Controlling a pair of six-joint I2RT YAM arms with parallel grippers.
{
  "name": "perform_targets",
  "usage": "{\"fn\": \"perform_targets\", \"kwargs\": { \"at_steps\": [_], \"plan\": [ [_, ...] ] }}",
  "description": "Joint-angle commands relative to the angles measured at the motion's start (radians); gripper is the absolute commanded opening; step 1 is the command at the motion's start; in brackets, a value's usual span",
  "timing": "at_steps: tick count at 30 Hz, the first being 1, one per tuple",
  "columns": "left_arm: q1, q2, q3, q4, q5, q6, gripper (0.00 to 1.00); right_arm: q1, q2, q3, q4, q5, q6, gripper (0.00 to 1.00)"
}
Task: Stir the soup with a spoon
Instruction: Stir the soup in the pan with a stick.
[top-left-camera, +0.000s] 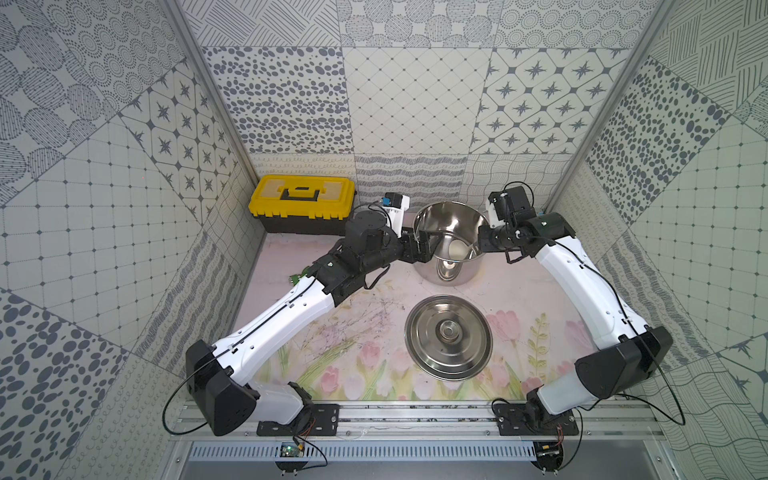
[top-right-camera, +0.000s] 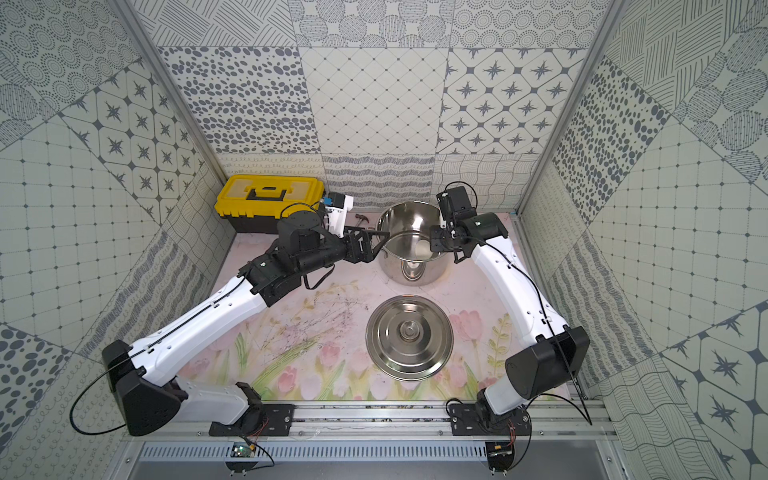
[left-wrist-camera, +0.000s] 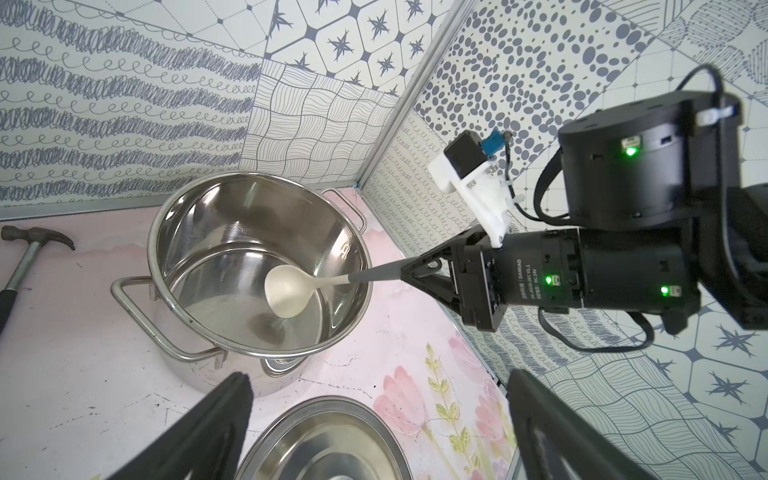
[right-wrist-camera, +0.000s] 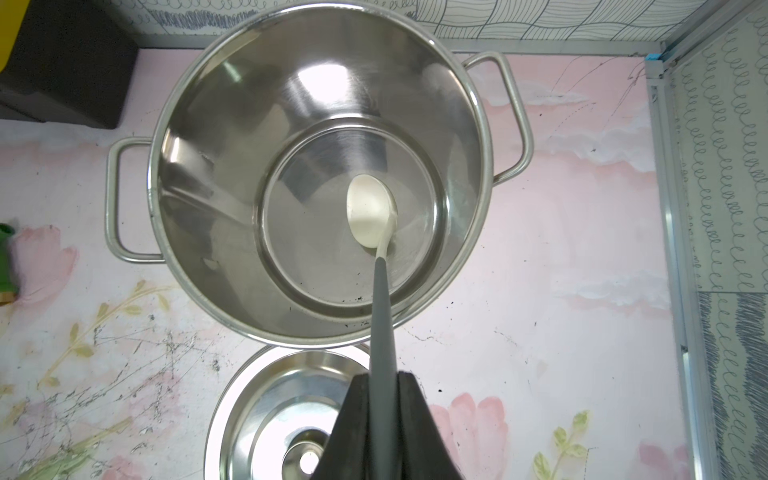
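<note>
The shiny steel stockpot (top-left-camera: 440, 216) stands uncovered at the back of the table, and no soup shows in it, only bare metal. My right gripper (right-wrist-camera: 384, 376) is shut on the dark grey handle of the spoon (right-wrist-camera: 370, 210). It hovers at the pot's right rim in both top views (top-left-camera: 482, 245) (top-right-camera: 436, 245). The spoon's cream bowl (left-wrist-camera: 289, 293) hangs low inside the pot (left-wrist-camera: 199, 232), near the bottom on the right side. My left gripper (left-wrist-camera: 380, 378) is open and holds nothing, above the pot's left rim (top-left-camera: 419, 245).
The pot's steel lid (top-left-camera: 449, 336) lies knob up in front of the pot. A yellow and black toolbox (top-left-camera: 303, 199) stands at the back left. A small hammer (left-wrist-camera: 25, 257) lies between toolbox and pot. Patterned walls close in on three sides.
</note>
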Motion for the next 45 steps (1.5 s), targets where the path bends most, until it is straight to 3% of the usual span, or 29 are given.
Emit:
{"fn": "perform_targets", "kwargs": {
  "at_steps": [1,13,23,36,45],
  "plan": [
    [-0.003,0.002,0.000,0.069,-0.008,0.030,1.00,0.048,-0.016,0.005,0.033,-0.008,0.043,0.00],
    [-0.003,0.003,-0.004,0.061,-0.002,0.018,1.00,0.110,0.185,0.245,0.041,0.022,0.059,0.00],
    [-0.003,0.004,-0.007,0.051,0.000,0.009,1.00,0.030,0.297,0.400,0.017,0.088,-0.018,0.00],
    [-0.003,0.026,0.014,0.054,0.004,0.030,1.00,-0.052,0.155,0.223,0.013,0.088,-0.075,0.00],
    [-0.004,0.040,0.028,0.058,-0.004,0.041,1.00,-0.049,0.002,0.039,0.013,-0.038,-0.028,0.00]
  ]
}}
